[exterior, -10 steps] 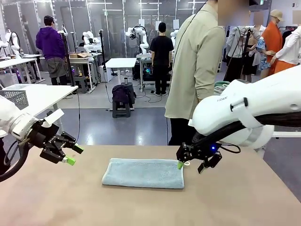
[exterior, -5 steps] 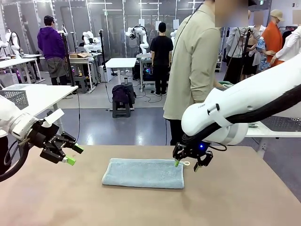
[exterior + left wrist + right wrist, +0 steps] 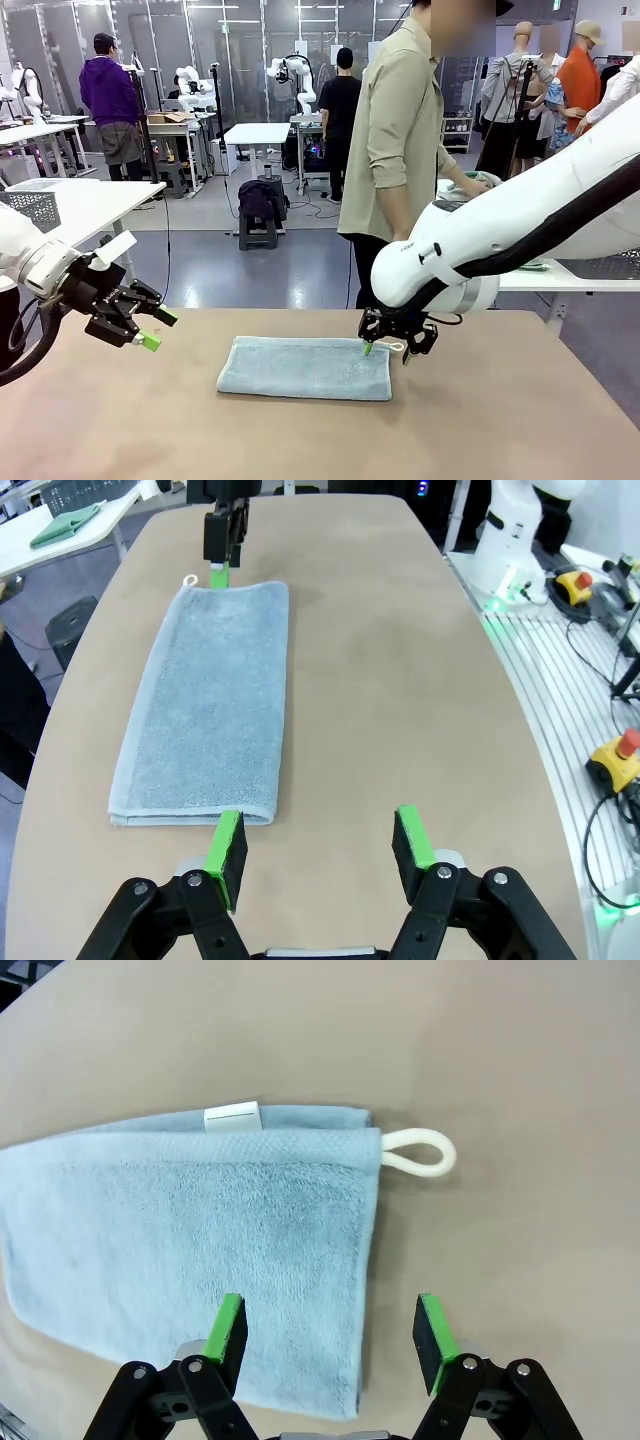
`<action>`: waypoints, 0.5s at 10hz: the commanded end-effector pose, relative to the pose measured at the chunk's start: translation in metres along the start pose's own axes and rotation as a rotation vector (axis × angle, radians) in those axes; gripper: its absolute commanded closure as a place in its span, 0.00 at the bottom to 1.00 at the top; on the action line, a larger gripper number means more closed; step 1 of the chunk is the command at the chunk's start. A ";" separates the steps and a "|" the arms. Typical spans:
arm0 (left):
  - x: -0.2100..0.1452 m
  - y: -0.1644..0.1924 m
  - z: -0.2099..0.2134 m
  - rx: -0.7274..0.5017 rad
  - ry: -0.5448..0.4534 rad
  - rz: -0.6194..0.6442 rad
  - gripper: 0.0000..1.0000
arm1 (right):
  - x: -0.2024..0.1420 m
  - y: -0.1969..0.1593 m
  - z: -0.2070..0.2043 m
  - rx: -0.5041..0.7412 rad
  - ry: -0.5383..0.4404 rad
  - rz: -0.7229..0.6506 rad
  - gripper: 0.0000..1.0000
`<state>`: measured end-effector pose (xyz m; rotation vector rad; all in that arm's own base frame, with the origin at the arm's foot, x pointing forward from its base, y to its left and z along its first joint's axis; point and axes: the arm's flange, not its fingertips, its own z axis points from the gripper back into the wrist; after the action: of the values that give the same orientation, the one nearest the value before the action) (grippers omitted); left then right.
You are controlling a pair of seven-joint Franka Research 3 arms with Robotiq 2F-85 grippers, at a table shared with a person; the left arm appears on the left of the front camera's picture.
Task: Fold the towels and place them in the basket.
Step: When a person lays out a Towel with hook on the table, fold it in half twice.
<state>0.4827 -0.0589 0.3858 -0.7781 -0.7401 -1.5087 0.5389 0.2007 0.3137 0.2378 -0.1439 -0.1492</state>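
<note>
- My right gripper (image 3: 385, 348) has slid inward to the blue-grey towel's (image 3: 305, 368) loop corner, jaws spread, holding nothing.
- My left gripper (image 3: 158, 330) hasn't moved, spread, left of the towel, which lies flat on the table; a corner pinch looks next.

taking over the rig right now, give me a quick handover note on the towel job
Left end effector: open, empty, above the table just off the left end of the blue-grey towel.
Right end effector: open, empty, poised over the towel's right end by its white loop.
Blue-grey towel: flat mid-table, apparently folded once into a long strip.
Green towel: on a white side table.
Mesh basket: on the left side table.
Left: finish folding, put both towels in the basket.
</note>
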 end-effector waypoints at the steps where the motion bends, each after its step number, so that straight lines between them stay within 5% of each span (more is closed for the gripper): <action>1: 0.000 -0.002 0.001 0.001 -0.005 -0.010 0.25 | 0.002 0.016 -0.012 -0.024 -0.019 -0.050 0.16; 5: 0.000 -0.002 0.001 0.001 -0.005 -0.010 0.25 | -0.001 0.026 -0.029 -0.083 -0.023 -0.062 0.16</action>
<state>0.4826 -0.0590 0.3858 -0.7782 -0.7400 -1.5090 0.5386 0.2218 0.2938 0.2004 -0.1268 -0.1802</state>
